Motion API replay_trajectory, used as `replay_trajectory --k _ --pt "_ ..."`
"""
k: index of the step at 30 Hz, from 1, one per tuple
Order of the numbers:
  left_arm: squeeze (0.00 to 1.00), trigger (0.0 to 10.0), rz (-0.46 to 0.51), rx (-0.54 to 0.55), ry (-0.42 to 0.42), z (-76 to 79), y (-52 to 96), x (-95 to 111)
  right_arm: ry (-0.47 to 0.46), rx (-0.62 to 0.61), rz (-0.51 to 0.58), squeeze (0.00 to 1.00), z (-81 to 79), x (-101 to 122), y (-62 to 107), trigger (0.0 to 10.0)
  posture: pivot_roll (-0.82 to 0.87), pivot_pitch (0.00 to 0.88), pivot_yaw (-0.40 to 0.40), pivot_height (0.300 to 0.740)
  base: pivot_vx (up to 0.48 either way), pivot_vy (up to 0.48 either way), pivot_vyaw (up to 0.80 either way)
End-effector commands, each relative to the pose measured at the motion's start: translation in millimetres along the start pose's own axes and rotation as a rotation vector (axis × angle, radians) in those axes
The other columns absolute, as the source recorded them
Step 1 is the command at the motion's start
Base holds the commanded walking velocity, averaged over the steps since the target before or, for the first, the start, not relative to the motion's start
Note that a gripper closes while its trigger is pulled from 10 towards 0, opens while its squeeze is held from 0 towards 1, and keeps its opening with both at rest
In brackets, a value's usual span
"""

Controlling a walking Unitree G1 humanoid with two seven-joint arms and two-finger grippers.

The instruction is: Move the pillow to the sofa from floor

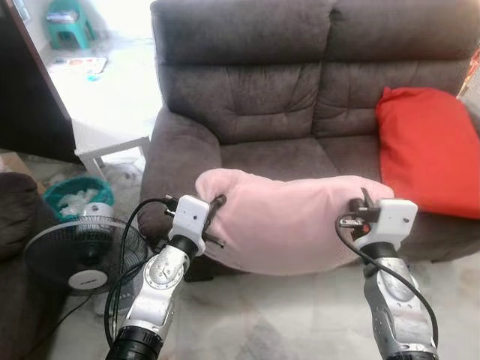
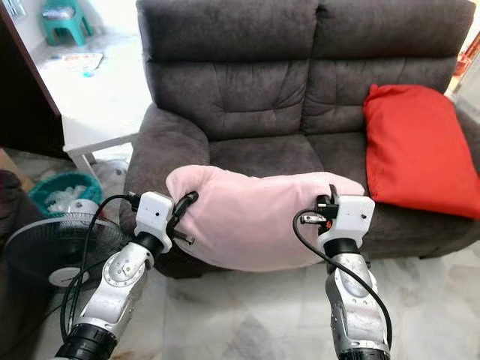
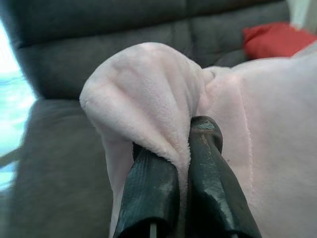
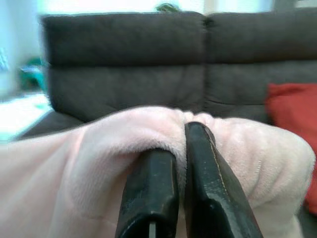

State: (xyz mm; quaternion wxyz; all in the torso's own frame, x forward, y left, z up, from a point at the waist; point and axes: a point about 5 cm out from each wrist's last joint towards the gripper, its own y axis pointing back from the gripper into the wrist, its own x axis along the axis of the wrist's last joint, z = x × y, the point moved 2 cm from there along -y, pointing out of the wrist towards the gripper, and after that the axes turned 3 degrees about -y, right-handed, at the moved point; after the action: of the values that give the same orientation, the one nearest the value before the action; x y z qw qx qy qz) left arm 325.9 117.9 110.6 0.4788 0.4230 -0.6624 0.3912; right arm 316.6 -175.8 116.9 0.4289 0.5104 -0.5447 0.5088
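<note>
Seen from the head cameras, a pale pink pillow [image 1: 292, 221] is hanging in the air in front of a dark grey two-seat sofa [image 1: 285, 97], stretched between two silver arms and clear of the pale tiled floor [image 1: 270, 315]. The left gripper [image 1: 215, 219] is pinching the pillow's left end and the right gripper [image 1: 358, 211] is pinching its right end. One red cushion [image 1: 427, 150] is leaning on the sofa's right seat. To the left, one black standing fan [image 1: 82, 259] is facing the camera, with one teal basket [image 1: 75, 196] behind it and one green stool [image 1: 69, 22] far back in a bright room. The right eye is showing the same scene shifted slightly, with more of the red cushion in frame. The left wrist camera is looking along two black fingers [image 3: 148, 193] closed tightly on a bunched fold of the pink pillow, with the grey sofa arm and backrest blurred behind and a corner of the red cushion at the far edge. The right wrist camera is showing its own two black fingers [image 4: 151, 193] pressed together on a ridge of the pillow, with both sofa backrest panels straight ahead and the red cushion off to one side.
</note>
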Motion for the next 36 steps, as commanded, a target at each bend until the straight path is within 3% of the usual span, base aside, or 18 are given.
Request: replay_trajectory --k 1,14,18,24,28,36 --pt "0.0 10.0 0.072 -0.02 0.003 7.0 -7.1 16 0.018 0.017 0.076 0.0 -0.2 18 -1.7 10.0 0.04 0.029 -0.039 0.74 0.334 0.0 0.0" --pt "0.0 10.0 0.092 -0.007 -0.008 2.1 -9.1 22 0.02 0.026 0.078 0.0 -4.2 20 -4.9 10.0 0.05 0.037 -0.042 0.74 0.332 0.0 0.0" --pt "0.0 10.0 0.101 0.001 -0.022 -1.9 -10.5 25 0.066 0.053 0.088 0.0 -7.8 23 -6.2 10.0 0.05 0.038 -0.042 0.74 0.33 0.0 0.0" --pt "0.0 10.0 0.102 0.004 -0.026 -2.8 -11.0 25 0.081 0.074 0.107 0.0 -11.3 27 -5.8 10.0 0.05 0.039 -0.043 0.74 0.331 0.0 0.74" --pt "0.0 10.0 0.107 0.008 -0.027 -3.5 -11.7 27 0.05 0.064 0.1 0.0 -9.9 25 -6.5 10.0 0.05 0.04 -0.044 0.74 0.33 0.0 0.0" --pt "0.0 10.0 0.115 0.007 -0.026 -4.0 -13.1 29 0.104 0.081 0.121 0.0 -12.2 30 -7.9 10.0 0.05 0.041 -0.043 0.74 0.33 0.0 0.1"
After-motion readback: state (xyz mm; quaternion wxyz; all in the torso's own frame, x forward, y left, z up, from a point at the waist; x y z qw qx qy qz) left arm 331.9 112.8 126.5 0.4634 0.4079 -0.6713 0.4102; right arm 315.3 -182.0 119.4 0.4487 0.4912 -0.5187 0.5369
